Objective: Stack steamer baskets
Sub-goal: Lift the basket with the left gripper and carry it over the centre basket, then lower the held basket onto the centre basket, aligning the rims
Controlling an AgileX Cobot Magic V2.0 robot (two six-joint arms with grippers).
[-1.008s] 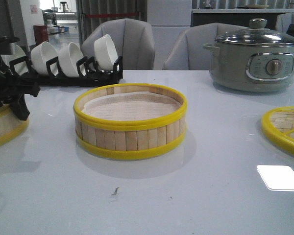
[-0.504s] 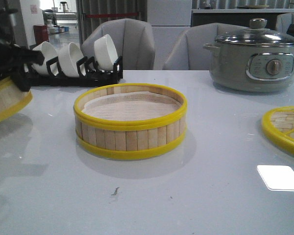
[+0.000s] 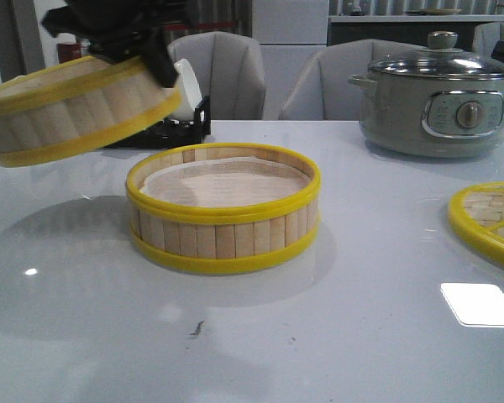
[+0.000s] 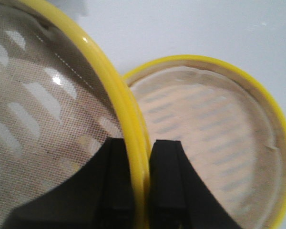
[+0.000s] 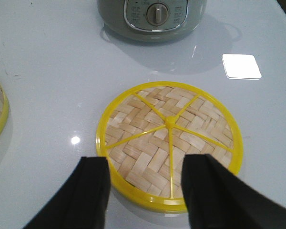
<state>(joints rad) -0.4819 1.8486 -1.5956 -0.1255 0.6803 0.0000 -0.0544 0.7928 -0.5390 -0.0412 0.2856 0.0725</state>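
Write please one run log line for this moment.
left tool: shut on lifted basket rim, airborne, tilted | target basket: on table, empty | right tool: open above lid | stack: not yet done

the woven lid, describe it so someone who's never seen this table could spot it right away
Start at the grey electric pot at the table's far right, then come toward the near right edge. The flat disc there is the woven lid, below the open right claw. Unlike the two slat-walled steamer baskets, it has yellow spokes meeting at a centre knob.
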